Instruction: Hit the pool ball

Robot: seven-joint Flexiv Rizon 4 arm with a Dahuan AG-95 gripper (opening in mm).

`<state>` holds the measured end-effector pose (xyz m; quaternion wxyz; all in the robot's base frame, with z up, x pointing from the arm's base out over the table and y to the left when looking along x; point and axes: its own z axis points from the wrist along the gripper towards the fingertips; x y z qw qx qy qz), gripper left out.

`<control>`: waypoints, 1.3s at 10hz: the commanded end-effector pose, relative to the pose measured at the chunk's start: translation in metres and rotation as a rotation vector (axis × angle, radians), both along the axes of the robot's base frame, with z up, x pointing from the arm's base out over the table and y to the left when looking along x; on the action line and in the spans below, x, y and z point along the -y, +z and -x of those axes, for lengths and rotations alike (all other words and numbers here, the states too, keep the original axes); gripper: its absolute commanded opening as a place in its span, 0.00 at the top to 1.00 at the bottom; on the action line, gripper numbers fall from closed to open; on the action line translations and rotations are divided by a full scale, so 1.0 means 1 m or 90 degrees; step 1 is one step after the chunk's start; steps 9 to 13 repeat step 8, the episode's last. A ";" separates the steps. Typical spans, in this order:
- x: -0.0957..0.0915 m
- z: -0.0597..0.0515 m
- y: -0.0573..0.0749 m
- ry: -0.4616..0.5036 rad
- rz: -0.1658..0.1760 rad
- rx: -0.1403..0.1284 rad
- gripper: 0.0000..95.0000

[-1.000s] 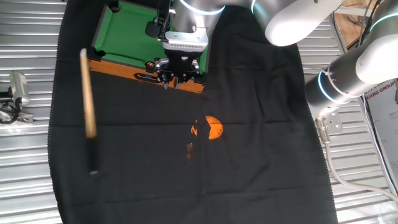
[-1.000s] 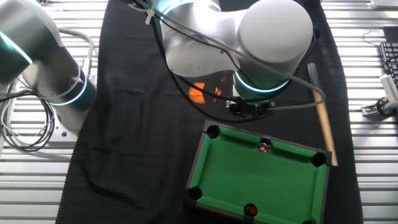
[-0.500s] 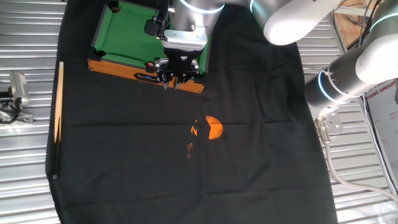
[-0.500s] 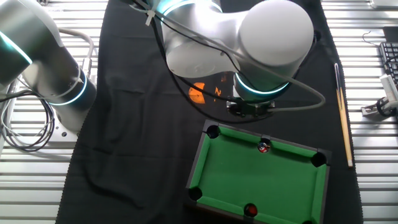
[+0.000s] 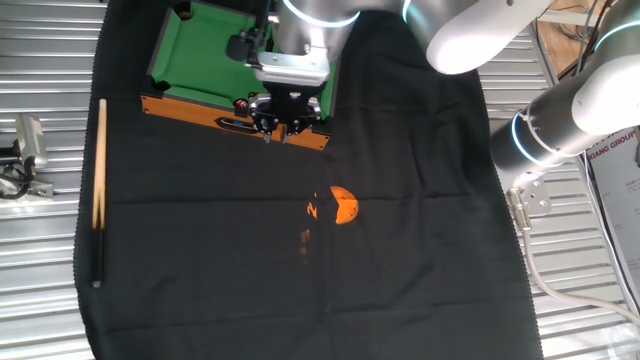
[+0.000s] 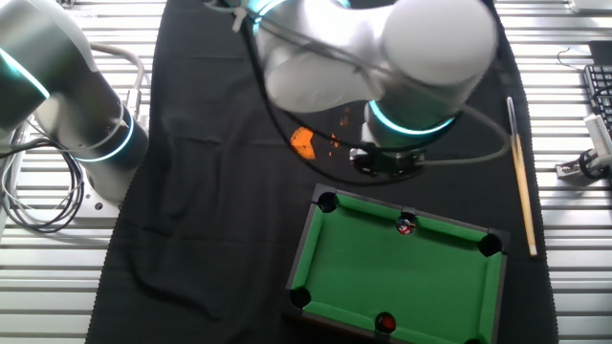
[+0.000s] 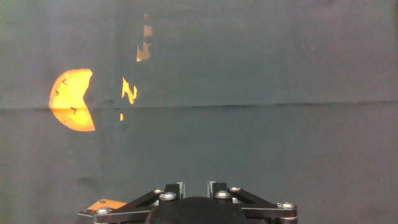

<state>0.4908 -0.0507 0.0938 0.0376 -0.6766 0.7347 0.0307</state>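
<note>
The pool ball (image 6: 405, 226), tiny, bright red with a white spot, sits in a side pocket of the toy pool table (image 6: 363, 287), close to the rail nearest the arm; it also shows as a red dot, the pool ball (image 5: 240, 103). My gripper (image 5: 283, 128) hovers over that orange rail of the pool table (image 5: 200, 112), just left of the ball. In the hand view my gripper (image 7: 195, 186) is nearly closed, with nothing between its fingers (image 7: 178, 188), over black cloth. A wooden cue stick (image 5: 98, 190) lies loose on the cloth, far right of the gripper.
A darker red ball (image 6: 384, 323) sits at the table's far rail. An orange patch (image 5: 343, 205) marks the black cloth (image 5: 400, 280). The cue stick (image 6: 521, 177) lies near the cloth's edge. The robot base (image 5: 560, 130) stands to one side. Ribbed metal surrounds the cloth.
The cue stick, a blur near the table's corner a second ago, has moved out to the cloth's edge and now lies still. The arm has shifted only slightly.
</note>
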 end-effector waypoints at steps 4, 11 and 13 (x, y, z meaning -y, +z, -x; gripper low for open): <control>0.000 -0.001 0.004 0.010 -0.014 -0.016 0.80; -0.001 -0.001 0.004 0.010 -0.017 -0.017 0.80; -0.001 -0.001 0.004 0.010 -0.017 -0.017 0.80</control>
